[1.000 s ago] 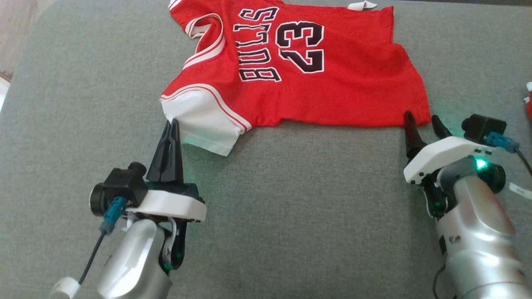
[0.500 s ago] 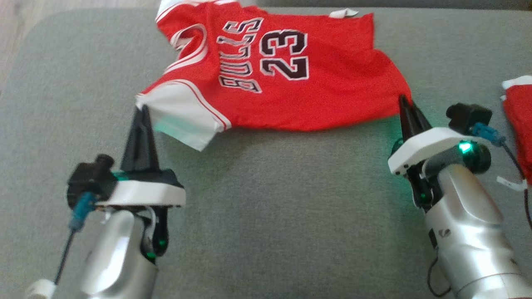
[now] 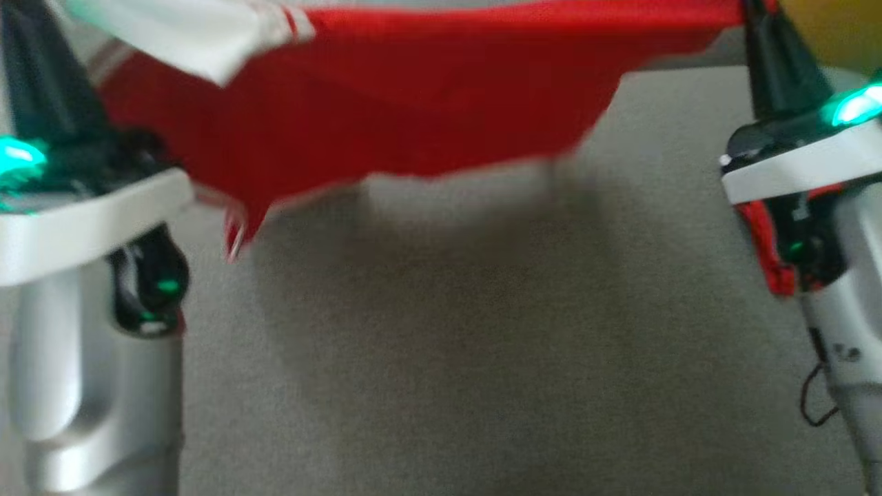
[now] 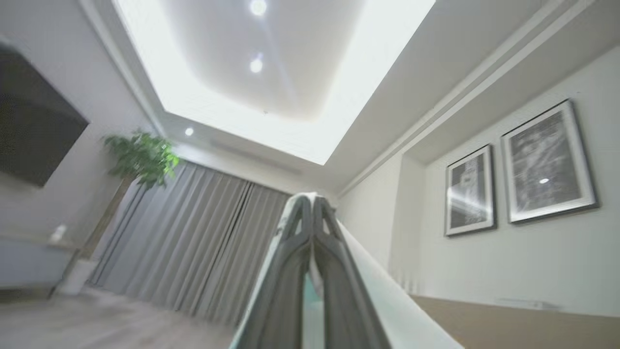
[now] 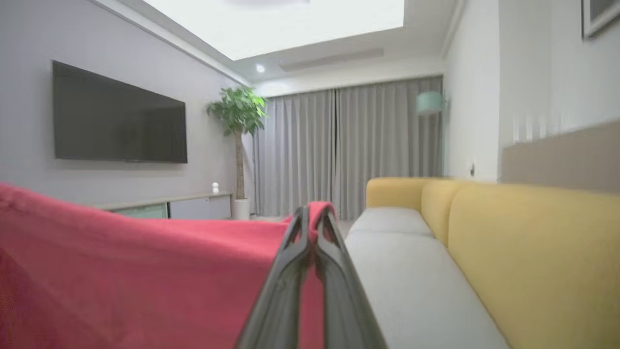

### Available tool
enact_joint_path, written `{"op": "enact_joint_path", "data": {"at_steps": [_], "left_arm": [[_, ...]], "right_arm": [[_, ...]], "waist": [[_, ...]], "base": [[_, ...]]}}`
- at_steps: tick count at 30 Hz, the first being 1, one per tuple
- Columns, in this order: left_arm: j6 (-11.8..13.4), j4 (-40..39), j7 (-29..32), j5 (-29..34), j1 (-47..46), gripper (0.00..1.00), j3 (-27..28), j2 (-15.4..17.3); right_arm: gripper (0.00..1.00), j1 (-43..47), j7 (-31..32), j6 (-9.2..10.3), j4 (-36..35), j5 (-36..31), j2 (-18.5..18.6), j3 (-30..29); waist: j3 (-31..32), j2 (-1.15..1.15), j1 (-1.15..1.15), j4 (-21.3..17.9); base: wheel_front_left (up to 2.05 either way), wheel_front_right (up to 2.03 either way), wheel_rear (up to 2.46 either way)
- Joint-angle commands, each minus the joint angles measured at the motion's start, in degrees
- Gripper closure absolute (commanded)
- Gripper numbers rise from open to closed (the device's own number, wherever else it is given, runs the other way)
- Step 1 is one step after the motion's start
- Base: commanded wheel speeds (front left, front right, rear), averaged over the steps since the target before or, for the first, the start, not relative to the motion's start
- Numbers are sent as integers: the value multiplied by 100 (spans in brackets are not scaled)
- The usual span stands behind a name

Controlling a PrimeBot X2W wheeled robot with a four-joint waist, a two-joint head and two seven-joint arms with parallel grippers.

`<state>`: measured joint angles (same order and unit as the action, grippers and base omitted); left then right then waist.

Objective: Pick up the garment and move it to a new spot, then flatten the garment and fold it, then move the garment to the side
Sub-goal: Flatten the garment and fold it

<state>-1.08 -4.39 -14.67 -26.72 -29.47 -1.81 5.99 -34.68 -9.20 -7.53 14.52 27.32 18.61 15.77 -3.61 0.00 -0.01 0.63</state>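
The jersey [image 3: 413,103] hangs stretched in the air above the grey sofa seat [image 3: 482,358], its lowest fold apparently clear of it. The left gripper [image 4: 310,206] is closed on the white sleeve edge; the right gripper [image 5: 315,218] is closed on a red hem corner. Each hold takes only a thin margin of cloth. Hazard: spreading the arms wider, or swinging fast, may pull a corner free and drop that side onto the seat.
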Motion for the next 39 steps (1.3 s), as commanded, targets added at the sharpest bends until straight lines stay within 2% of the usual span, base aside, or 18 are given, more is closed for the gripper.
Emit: {"op": "enact_joint_path", "data": {"at_steps": [1, 7, 12, 16, 19, 23, 26, 28, 32, 34, 39], "left_arm": [[18, -555, 118, -50, -396, 100, 241, 232], [167, -1436, 550, -180, -646, 100, 310, 308], [415, -2047, 1090, -432, -762, 100, 403, 301], [598, -1969, 1509, -390, -872, 100, 478, 468], [583, -1568, 1738, -436, -1083, 100, 434, 568], [468, -661, 1913, -518, -1674, 100, 358, 690], [392, 236, 1923, -563, -2401, 100, 362, 775], [267, 887, 1765, -370, -2976, 100, 262, 928], [83, 2205, 1206, -131, -4274, 100, 204, 1090], [36, 2738, 918, -112, -4768, 100, 200, 1044], [-250, 3807, 415, 80, -5339, 100, -119, 944]], "right_arm": [[100, -246, 208, 4, -607, -16, 163, 11], [100, -70, 833, 4, -1664, -167, 293, -313], [100, 308, 1483, 4, -2567, -423, 108, -835], [100, 496, 1875, 4, -2946, -588, -99, -1072], [100, 444, 2068, 4, -2862, -563, -252, -1164], [100, -79, 2226, 4, -2282, -378, -298, -1089], [100, -924, 2195, 4, -1517, -237, -232, -924], [100, -1620, 2041, 4, -884, -175, -171, -748], [100, -3038, 1398, 4, 389, -177, -44, -450], [100, -3587, 990, 4, 1011, -185, -42, -461], [100, -4219, 269, 4, 2199, -210, 30, -143]], "waist": [[274, 0, 1, -199], [410, 0, 1, -320], [359, 0, 1, -375], [151, 0, 1, -381], [-125, 0, 1, -360], [-691, 0, 1, -302], [-1213, 0, 1, -271], [-1502, 0, 1, -222], [-1910, 0, 1, -105], [-2028, 0, 1, -15], [-2176, 0, 1, 163]], "base": [[0, 0, 0], [0, 0, 0], [0, 0, 0], [0, 0, 0], [0, 0, 0], [0, 0, 0], [0, 0, 0], [0, 0, 0], [0, 0, 0], [0, 0, 0], [0, 0, 0]]}}
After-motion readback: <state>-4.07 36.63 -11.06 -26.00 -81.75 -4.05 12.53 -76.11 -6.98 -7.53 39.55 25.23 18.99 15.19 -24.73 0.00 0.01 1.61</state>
